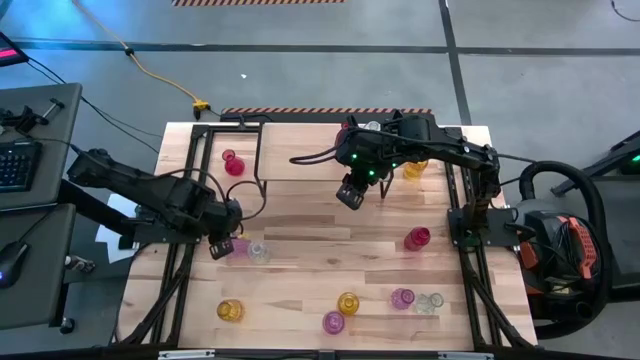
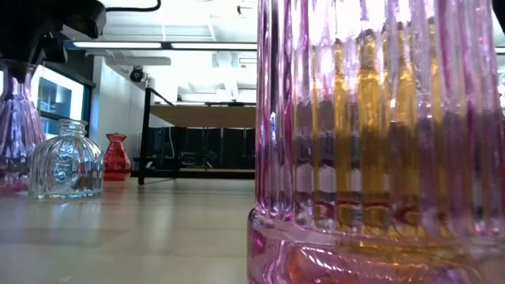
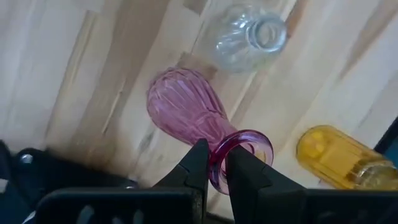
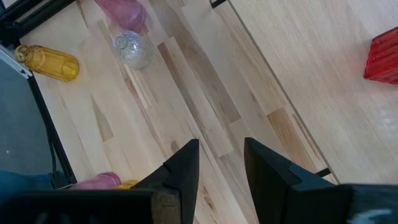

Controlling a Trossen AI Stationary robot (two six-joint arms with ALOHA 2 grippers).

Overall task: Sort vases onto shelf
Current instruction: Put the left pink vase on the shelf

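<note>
— Pinching the flared rim of a ribbed pink glass vase (image 3: 186, 112), the left gripper (image 3: 212, 163) has its two dark fingers closed on the lip, one inside the mouth and one outside; the vase stands on the tabletop (image 1: 330, 260), doesn't it?

— It seems so. From above, the left gripper (image 1: 222, 246) sits low over the table's left side, and the bulb of the vase spreads out just beyond the fingertips. A small clear ribbed glass vase (image 3: 249, 34) stands just past it, close but not touching, and a yellow glass vase (image 3: 339, 158) lies off to one side.

— And the right gripper (image 4: 221, 163)?

— Its fingers stand parted with nothing between them. It hovers over the front edge of the shelf (image 1: 300, 150), a light wooden platform on a black frame, near the middle of the table (image 1: 352, 195).

— Anything on the shelf?

— A red ribbed vase (image 4: 382, 56) shows on the wooden top ahead of the right fingers. Other pink, yellow and clear vases stand scattered well away from both grippers, along the table's near edge.
</note>
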